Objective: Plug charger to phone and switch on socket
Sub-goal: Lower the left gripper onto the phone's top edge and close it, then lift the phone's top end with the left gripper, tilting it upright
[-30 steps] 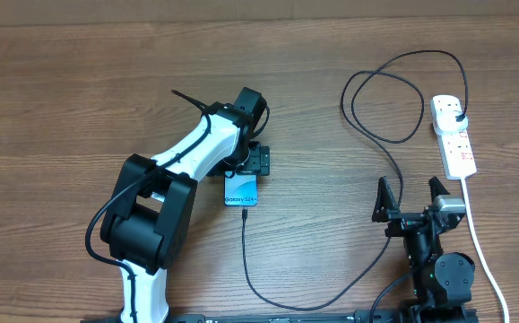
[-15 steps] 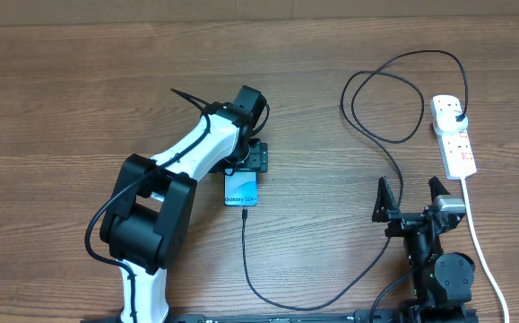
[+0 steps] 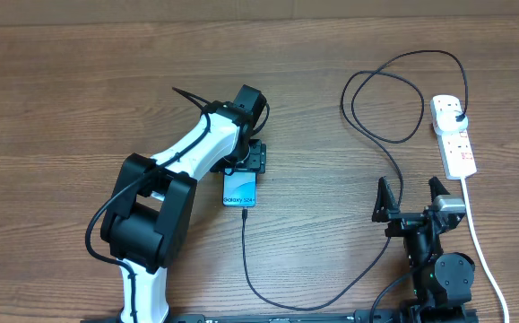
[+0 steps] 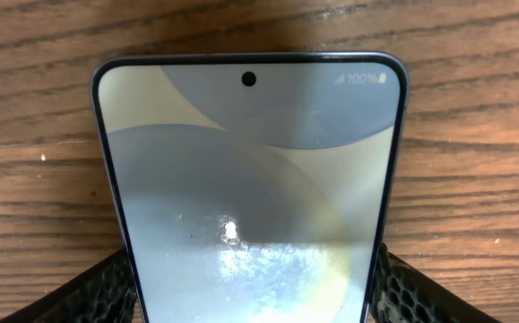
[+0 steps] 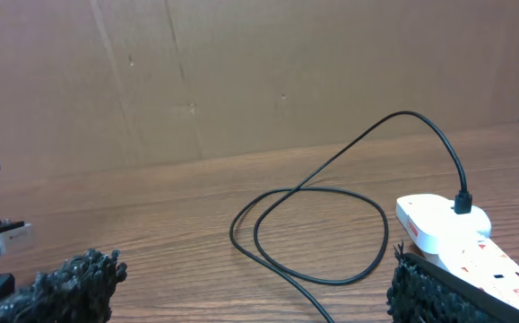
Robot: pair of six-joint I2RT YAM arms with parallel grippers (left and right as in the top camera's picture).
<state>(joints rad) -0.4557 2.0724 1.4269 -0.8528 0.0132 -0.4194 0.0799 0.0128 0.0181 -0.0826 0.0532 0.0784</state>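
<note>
L gripper (image 4: 250, 296) is down over the phone (image 3: 240, 190), which lies face-up on the table (image 3: 62, 90) left of centre, screen lit. Its pads (image 4: 107, 287) bracket the phone's long sides right at the edges; can't tell if they're clamped or just beside. R gripper (image 3: 411, 199) sits wide open and empty, near right. Charger cable (image 3: 246, 260) loops from the phone's near end round to the power strip (image 3: 454, 139) at far right.

Progress, as I read it: plug (image 3: 457, 115) is already in the strip's far outlet. Connector tip (image 3: 244, 212) meets the phone's near edge, prob. seated but too small to confirm. Left to do: switch on the socket; switch state not readable.
</note>
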